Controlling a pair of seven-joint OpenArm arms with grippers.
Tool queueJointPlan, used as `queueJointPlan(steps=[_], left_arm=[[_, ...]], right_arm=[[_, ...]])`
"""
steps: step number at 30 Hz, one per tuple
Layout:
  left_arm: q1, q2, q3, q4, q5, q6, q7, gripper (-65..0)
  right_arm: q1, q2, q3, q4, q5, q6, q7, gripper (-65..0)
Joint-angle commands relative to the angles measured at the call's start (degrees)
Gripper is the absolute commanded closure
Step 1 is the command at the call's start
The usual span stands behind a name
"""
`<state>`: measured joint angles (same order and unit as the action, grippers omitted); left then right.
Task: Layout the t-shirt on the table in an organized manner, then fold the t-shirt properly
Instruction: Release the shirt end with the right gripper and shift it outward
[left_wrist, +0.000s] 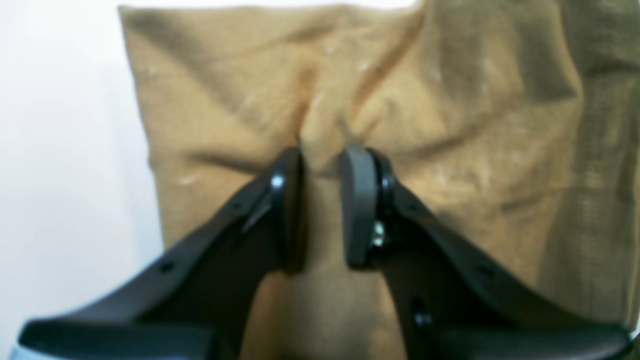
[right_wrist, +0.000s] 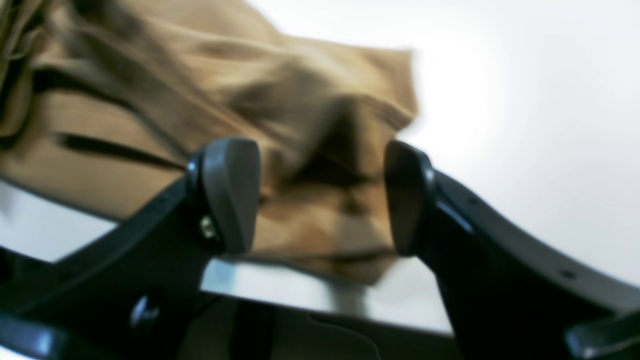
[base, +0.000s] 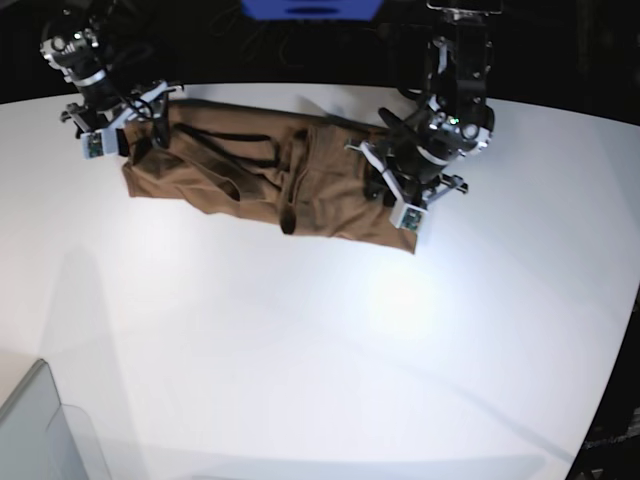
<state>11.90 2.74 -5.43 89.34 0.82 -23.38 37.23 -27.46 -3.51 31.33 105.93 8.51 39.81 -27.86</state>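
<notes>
T-shirt (left_wrist: 400, 125) pinched in left claw (left_wrist: 322, 210) | right claw (right_wrist: 322, 195) agape, cloth between

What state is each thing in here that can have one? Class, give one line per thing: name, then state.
t-shirt: stretched across the table's far side, wrinkled, partly folded over itself.
left gripper: pinching a ridge of the t-shirt.
right gripper: jaws apart over the shirt's end, gripping nothing.
table: bears the shirt.
grey bin: only a corner shows; contents cannot be told.
</notes>
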Motion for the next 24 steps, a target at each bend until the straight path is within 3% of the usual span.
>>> queueJointPlan(steps=[1,13,20,24], left_arm=[[1.6,0.0,0.2,-0.8,2.0,-0.2,6.7,-14.9],[1.6,-0.1,0.2,-0.8,2.0,-0.1,7.0,-14.9],[1.6,0.1,0.2,-0.8,2.0,-0.1,7.0,-14.9],[1.6,0.1,0.2,-0.8,2.0,0.0,7.0,-14.9]], right_arm=[[0.4,0.3,1.1,0.8,0.8,0.2,1.4,-40.0],[9.1,0.7,7.2,-10.2,0.8,0.2,1.4,-40.1],[9.3,0.7,7.6,-9.0,0.8,0.2,1.4,-39.8],[8.4,0.6,13.4,-8.1,0.8,0.2,1.4,-39.8]])
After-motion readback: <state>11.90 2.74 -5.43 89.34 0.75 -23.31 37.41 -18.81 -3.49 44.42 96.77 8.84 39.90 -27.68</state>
